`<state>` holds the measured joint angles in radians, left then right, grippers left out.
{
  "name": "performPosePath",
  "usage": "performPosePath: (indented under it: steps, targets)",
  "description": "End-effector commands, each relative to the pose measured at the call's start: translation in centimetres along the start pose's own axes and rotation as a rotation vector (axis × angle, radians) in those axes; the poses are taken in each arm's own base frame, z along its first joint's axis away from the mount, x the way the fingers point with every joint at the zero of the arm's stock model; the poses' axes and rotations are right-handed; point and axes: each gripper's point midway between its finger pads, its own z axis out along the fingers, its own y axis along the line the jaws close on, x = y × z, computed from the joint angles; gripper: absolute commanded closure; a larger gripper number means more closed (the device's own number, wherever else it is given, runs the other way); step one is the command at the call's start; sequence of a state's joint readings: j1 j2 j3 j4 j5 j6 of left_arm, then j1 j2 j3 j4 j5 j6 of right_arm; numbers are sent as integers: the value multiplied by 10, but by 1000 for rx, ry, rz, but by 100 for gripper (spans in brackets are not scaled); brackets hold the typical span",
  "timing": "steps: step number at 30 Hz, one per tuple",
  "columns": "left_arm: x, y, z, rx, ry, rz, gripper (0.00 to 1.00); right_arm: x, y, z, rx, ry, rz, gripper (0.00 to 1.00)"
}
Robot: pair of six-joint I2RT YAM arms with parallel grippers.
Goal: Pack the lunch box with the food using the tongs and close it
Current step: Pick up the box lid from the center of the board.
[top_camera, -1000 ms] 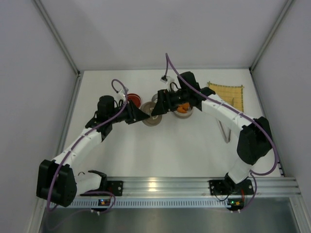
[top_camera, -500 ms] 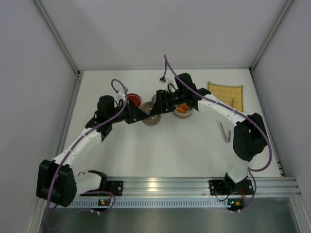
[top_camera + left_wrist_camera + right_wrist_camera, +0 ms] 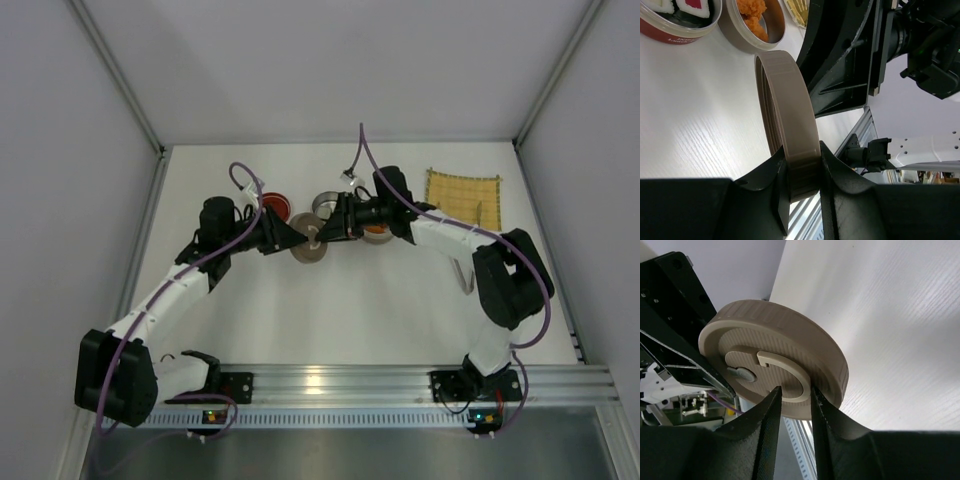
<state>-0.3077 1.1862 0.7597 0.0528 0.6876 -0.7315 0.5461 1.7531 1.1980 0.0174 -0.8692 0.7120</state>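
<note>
A round beige lunch box lid (image 3: 313, 251) hangs on edge above the table, and my left gripper (image 3: 803, 175) is shut on its rim (image 3: 785, 100). From the other side, my right gripper (image 3: 794, 392) is shut on the curved ring handle (image 3: 790, 371) on the lid's top face. Orange food (image 3: 754, 12) lies in a brown tin (image 3: 378, 233). White-and-dark pieces with red (image 3: 685, 6) fill a red tin (image 3: 276, 207). The silver tongs (image 3: 460, 268) lie on the table to the right, under the right arm.
The red tin stands beside the brown one. A yellow woven mat (image 3: 462, 189) lies at the back right. White walls close the table on three sides. The two wrists almost meet at the lid.
My right gripper has closed on the lid's ring handle. The left arm has kept still with the lid.
</note>
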Motion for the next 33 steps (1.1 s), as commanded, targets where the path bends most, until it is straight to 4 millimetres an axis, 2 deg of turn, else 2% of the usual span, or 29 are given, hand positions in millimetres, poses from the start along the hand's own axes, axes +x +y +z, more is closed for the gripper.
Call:
performPosePath:
  steps: [1,5,12,19,26,28,33]
  targets:
    - [3,5,4,-2,-8,25,100,-10,98,-25,-325,-21,-180,73]
    - [3,7,5,-10,-8,25,100,-10,104,-30,-358,-28,-187,80]
    - [6,18,6,-57,-5,26,100,-11,113,-35,-386,-45,-221,83]
    - [7,29,6,-107,-6,31,100,-8,132,-46,-477,-68,-233,88]
    - [7,42,8,-158,-9,33,100,-7,135,-49,-491,-72,-242,97]
    - [13,51,9,-186,18,4,100,-6,135,-49,-493,-72,-243,100]
    - [13,50,16,-165,36,-24,100,-4,130,-47,-482,-66,-242,100]
